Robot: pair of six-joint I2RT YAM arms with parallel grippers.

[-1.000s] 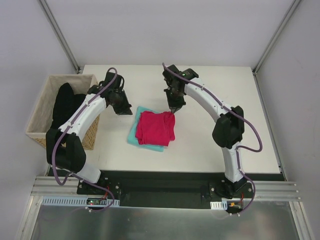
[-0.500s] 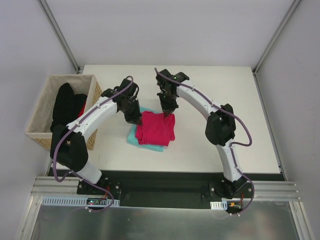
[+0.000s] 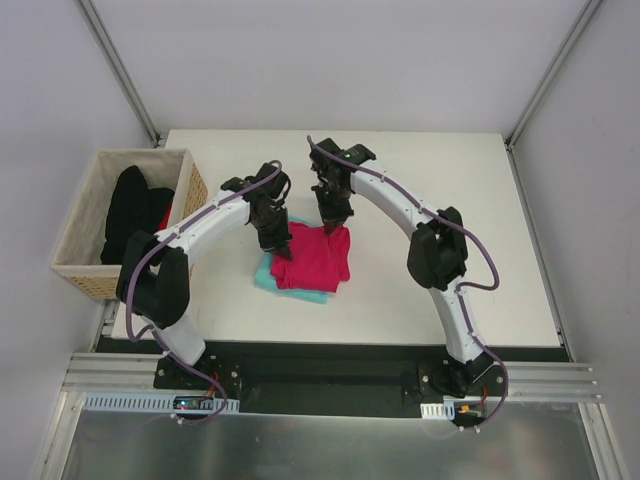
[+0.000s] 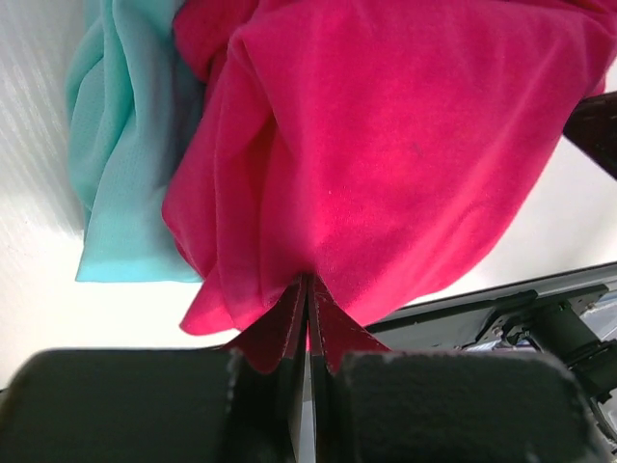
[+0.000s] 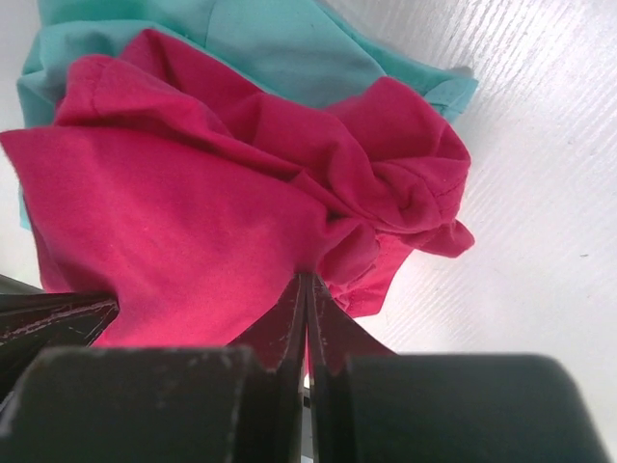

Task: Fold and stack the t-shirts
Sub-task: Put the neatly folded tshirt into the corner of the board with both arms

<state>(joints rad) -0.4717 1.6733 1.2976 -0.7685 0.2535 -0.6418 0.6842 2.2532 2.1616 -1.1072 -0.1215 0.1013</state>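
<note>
Overhead: pink shirt [image 3: 312, 258] lies folded on teal shirt [image 3: 262, 276], mid-tabletop [image 3: 450, 200]. The basket [image 3: 70, 262] beside the left edge holds dark cloth [image 3: 128, 205]. The wrist views show the jaws: left end effector [image 4: 307, 289] and right end effector [image 5: 307, 285] are both pressed together, tips against pink cloth, with nothing visibly pinched.

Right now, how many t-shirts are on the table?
2. The pink t-shirt lies atop the teal t-shirt, in one stack. The basket holds dark clothing; more may be hidden there.
</note>
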